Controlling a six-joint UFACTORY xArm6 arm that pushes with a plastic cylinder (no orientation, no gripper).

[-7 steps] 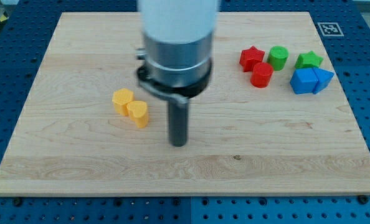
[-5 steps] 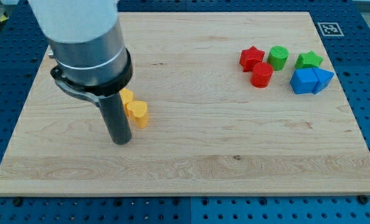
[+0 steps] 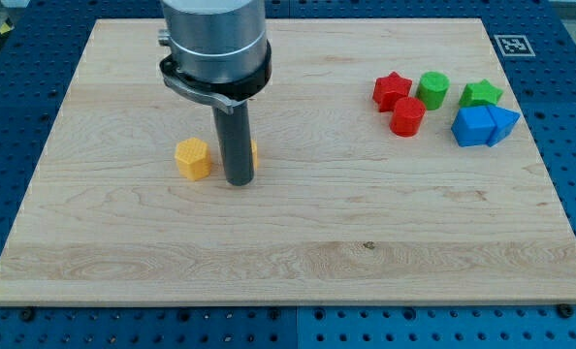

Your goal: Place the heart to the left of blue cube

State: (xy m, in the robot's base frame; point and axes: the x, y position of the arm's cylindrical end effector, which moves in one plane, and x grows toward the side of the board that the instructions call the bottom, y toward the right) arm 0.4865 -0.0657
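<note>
My tip (image 3: 238,181) rests on the wooden board (image 3: 298,252), left of the middle. The yellow heart (image 3: 254,154) is almost hidden behind the rod; only a thin sliver shows at the rod's right edge. A yellow hexagonal block (image 3: 193,158) lies just left of the rod, apart from it. The blue cube (image 3: 473,126) sits far off at the view's right, touching a blue triangular block (image 3: 504,123) on its right.
A red star (image 3: 392,90), a red cylinder (image 3: 407,116), a green cylinder (image 3: 432,89) and a green star (image 3: 481,94) cluster just left of and above the blue cube. A marker tag (image 3: 513,45) sits off the board, just right of its top right corner.
The rod swung left of the yellow pair, then back right. The heart has shifted right, away from the hexagonal block, and is now behind the rod.
</note>
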